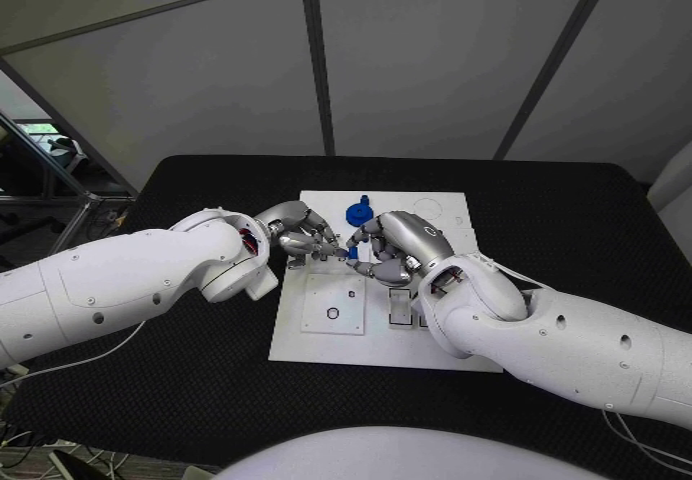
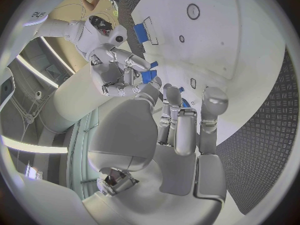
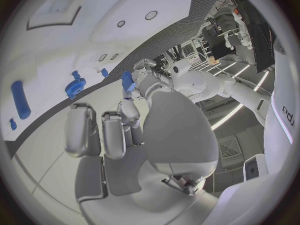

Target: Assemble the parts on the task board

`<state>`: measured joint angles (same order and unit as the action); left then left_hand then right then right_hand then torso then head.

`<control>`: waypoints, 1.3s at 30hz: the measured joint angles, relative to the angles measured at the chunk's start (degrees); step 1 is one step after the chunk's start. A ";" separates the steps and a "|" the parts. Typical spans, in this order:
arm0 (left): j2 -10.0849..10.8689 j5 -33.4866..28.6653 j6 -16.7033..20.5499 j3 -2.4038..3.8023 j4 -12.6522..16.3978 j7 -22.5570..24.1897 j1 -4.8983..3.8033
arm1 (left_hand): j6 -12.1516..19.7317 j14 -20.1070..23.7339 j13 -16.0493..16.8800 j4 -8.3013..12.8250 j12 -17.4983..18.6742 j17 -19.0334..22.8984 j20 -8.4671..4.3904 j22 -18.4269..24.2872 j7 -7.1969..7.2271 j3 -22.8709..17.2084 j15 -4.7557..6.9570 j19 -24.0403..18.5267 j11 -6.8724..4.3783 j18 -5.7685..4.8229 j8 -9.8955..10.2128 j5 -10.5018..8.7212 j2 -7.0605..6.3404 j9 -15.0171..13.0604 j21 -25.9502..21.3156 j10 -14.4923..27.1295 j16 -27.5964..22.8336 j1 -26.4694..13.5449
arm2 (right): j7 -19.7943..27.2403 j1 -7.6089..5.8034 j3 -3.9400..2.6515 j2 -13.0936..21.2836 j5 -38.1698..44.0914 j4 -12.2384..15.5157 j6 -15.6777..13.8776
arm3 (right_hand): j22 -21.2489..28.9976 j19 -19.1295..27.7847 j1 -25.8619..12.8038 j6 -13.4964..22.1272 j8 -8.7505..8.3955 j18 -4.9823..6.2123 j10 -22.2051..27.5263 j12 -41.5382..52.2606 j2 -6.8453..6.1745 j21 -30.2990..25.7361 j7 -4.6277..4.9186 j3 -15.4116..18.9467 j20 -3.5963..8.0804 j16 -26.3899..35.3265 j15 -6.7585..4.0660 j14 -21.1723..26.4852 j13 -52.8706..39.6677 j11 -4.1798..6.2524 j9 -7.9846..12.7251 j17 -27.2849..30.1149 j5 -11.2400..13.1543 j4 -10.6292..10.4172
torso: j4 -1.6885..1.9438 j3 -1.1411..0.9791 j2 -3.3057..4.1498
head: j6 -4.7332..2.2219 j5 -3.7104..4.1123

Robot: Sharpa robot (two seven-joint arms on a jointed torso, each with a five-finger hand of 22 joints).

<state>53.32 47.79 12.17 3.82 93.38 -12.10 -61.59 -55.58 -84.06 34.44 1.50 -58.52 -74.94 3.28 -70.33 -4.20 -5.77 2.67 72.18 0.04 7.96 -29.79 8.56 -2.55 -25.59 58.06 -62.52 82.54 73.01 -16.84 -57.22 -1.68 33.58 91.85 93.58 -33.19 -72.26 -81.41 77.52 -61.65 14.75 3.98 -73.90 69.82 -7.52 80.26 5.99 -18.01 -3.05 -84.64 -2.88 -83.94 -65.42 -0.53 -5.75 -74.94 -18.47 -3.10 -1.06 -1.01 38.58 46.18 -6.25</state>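
**Two hands meeting over the board**

Above the flat white task board (image 1: 433,215) on the black bench (image 1: 188,380), the left hand (image 1: 299,233) and right hand (image 1: 392,245) are pinching one small blue block (image 2: 148,76) between them. Next, I judge, one releases; a blue gear (image 1: 359,212) is waiting at twelve o'clock.

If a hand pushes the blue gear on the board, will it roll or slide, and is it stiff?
The blue gear looks like hard moulded plastic, so probably stiff and light. It seems to sit on the board, so a push would likely slide or turn it, not roll it. Its toothed rim should give fingers some grip.
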 measured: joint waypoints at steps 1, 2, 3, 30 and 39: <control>0.03 0.00 0.01 0.00 0.03 0.00 0.00 | 0.00 0.00 0.00 0.00 0.00 0.00 0.00 0.00 0.00 0.00 0.00 0.00 0.00 0.00 0.00 0.00 0.00 0.00 0.00 0.00 0.00 0.00 | 0.00 0.00 0.00 -0.04 0.04 -0.14 0.04 | 0.00 0.00 0.00 0.00 -0.01 0.00 0.00 0.00 0.00 0.00 0.00 0.00 0.00 0.00 0.00 0.00 0.00 0.00 0.00 0.00 0.00 0.00 | 0.01 0.00 -0.01 | 0.00 0.00; 0.08 0.00 0.02 0.00 0.04 0.00 0.00 | 0.00 0.00 0.00 0.00 0.00 0.00 0.00 0.00 0.00 0.00 0.00 0.00 0.00 0.00 0.00 0.00 0.00 0.00 0.00 0.00 0.00 0.00 | -0.02 0.00 0.00 -0.10 0.12 -0.36 0.09 | 0.00 0.00 0.01 0.00 -0.02 0.00 0.00 0.00 0.01 0.00 0.00 0.00 0.00 0.00 0.00 0.00 0.00 0.00 0.00 0.00 0.00 0.00 | 0.01 0.00 -0.01 | 0.00 0.00; 0.14 0.00 0.03 0.00 0.04 0.00 0.00 | 0.00 0.00 0.00 0.00 0.00 0.00 0.00 0.00 0.00 0.00 0.00 0.00 0.00 0.00 0.00 0.00 0.00 0.00 0.00 0.00 0.00 0.00 | -0.05 0.00 0.00 -0.16 0.19 -0.55 0.14 | 0.00 0.00 0.02 0.00 -0.07 0.00 0.00 0.00 0.02 0.00 -0.01 0.00 0.00 0.00 0.00 0.00 0.03 0.00 0.00 0.00 0.00 0.00 | 0.01 0.00 -0.01 | 0.00 0.00; 7.08 -9.10 3.16 0.41 -0.98 2.81 -1.87 | 1.02 0.00 -2.77 -0.17 1.35 0.00 0.10 1.47 0.00 0.16 0.00 -0.96 0.20 -0.01 -0.23 0.00 0.30 0.02 -2.03 1.10 -0.87 0.30 | -2.86 -1.25 0.01 -7.20 4.10 -11.64 4.76 | -0.10 0.00 0.42 0.19 0.06 0.01 0.00 0.00 0.17 0.00 -0.19 -0.03 0.00 0.00 0.00 0.00 0.20 0.00 0.00 0.02 -0.15 -0.18 | 0.09 0.15 0.02 | -0.13 -0.02; 7.02 -12.80 4.48 0.43 -0.55 4.82 -2.18 | 1.23 0.00 -2.84 -0.16 1.61 0.01 0.10 1.47 -0.21 0.16 0.00 -0.96 0.20 -0.01 -0.23 0.00 0.30 0.02 -2.47 1.09 -0.87 0.30 | -3.37 -1.82 0.03 -8.95 4.28 -13.56 7.31 | -0.10 0.00 0.41 0.12 0.06 0.01 0.00 -0.24 0.17 0.00 -0.12 -0.02 0.00 0.00 0.00 0.00 0.31 0.00 0.00 0.02 -0.13 -0.17 | 0.03 0.07 0.02 | 0.16 -0.38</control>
<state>60.34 34.99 16.65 4.24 92.83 -7.28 -63.76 -54.35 -84.05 31.60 1.34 -56.91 -74.93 3.39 -68.86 -4.41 -5.60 2.66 71.22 0.24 7.94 -30.02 8.56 -2.25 -25.57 55.59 -61.43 81.66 73.30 -20.21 -59.04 -1.66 24.63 96.13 80.02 -25.88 -72.36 -81.40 77.94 -61.53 14.81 4.00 -73.90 69.59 -7.36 80.26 5.87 -18.03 -3.06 -84.64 -2.88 -83.94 -65.11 -0.52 -5.75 -74.92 -18.60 -3.27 -1.03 -0.94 38.61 46.33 -6.62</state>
